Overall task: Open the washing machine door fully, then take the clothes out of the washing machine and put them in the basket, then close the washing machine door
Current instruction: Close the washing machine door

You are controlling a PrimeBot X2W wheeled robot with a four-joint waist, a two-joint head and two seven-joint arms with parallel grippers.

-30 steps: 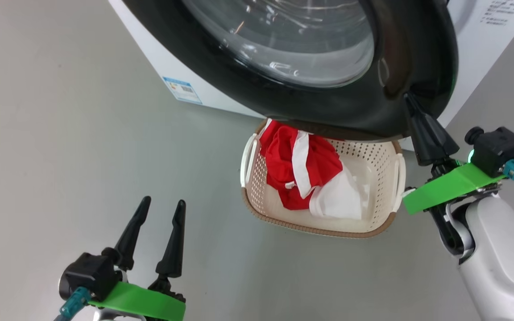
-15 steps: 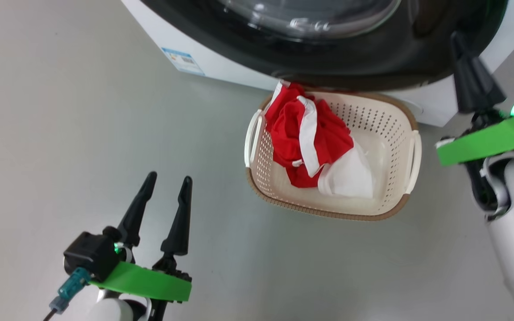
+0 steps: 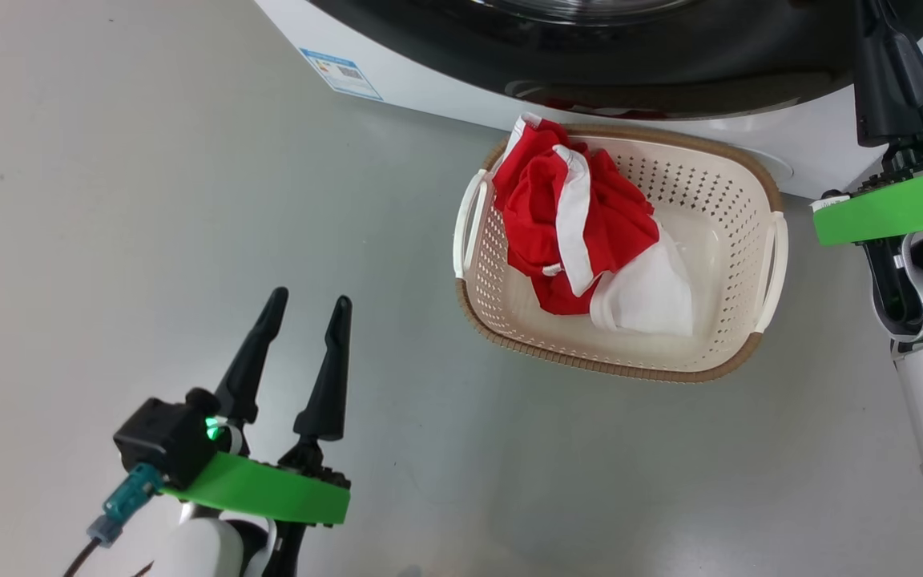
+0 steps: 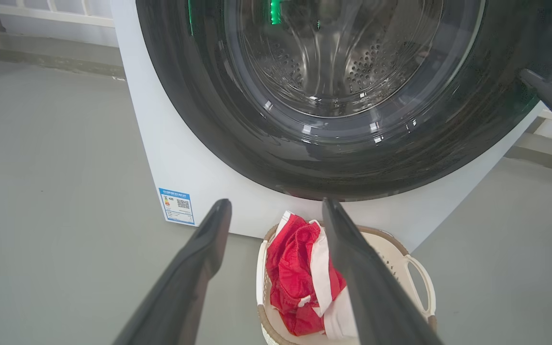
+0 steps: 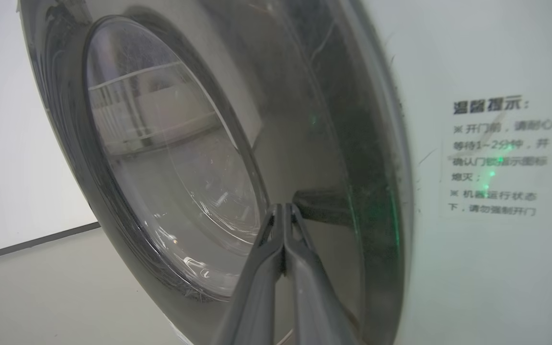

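Note:
The washing machine door (image 4: 237, 124), black-rimmed with a glass bowl, lies close against the white washing machine (image 4: 161, 143). My right gripper (image 5: 283, 207) is shut with nothing in it. Its tips rest on the door's black rim (image 5: 333, 143) beside a dark recess. In the head view the right gripper (image 3: 890, 64) stands at the top right against the door (image 3: 670, 56). The red and white clothes (image 3: 566, 216) lie heaped in the cream basket (image 3: 614, 369) on the floor just below the door. My left gripper (image 3: 309, 298) hangs open and empty, left of the basket.
Grey floor spreads to the left and in front of the basket. A blue label (image 3: 341, 74) marks the machine's lower front corner. A sticker with printed text (image 5: 496, 158) sits on the machine's white face right of the door.
The door, which overhung the basket, has swung back against the machine with my shut right gripper on its rim. The head camera has shifted too. The left gripper stays open.

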